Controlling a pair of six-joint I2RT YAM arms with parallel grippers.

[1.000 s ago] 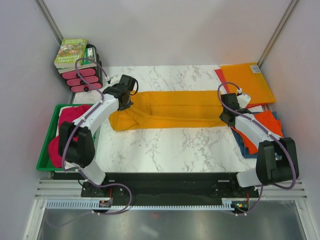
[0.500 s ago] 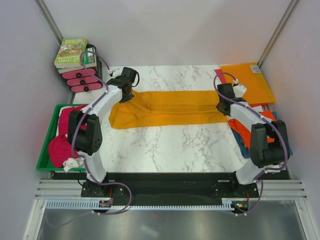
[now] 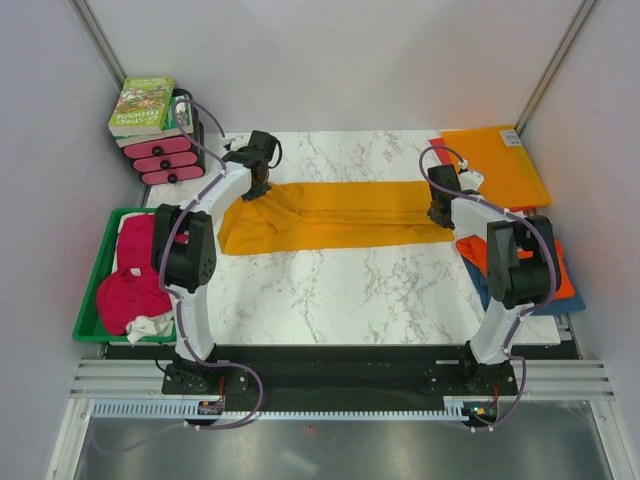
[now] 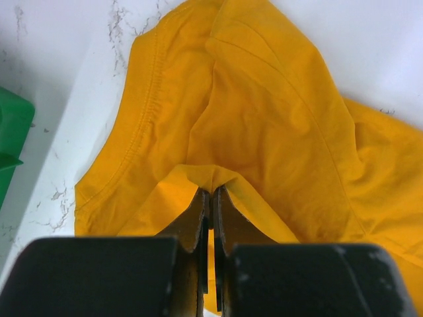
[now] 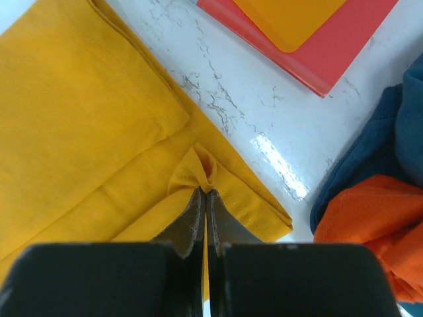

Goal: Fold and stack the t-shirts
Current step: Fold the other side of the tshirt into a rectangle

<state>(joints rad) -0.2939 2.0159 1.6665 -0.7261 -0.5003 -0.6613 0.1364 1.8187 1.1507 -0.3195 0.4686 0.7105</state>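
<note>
Farther back now, left gripper (image 4: 210,193) and right gripper (image 5: 205,193) are pinching the golden-orange t-shirt (image 3: 340,213), folds showing wrist-side only, red sheet (image 5: 324,63) just beyond.

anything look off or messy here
The golden-orange t-shirt lies as a flat band, but its left end, by the left end effector, is bunched and creased. On the right, the red-orange shirt and blue shirt are a loose heap.

Left pincer (image 3: 256,187) and right pincer (image 3: 437,214) are carried farther toward the far edge of the counter (image 3: 350,290). Golden-orange t-shirt (image 3: 340,215), pinched at both ends, is dragged back with them. Both arms are stretched straighter.
</note>
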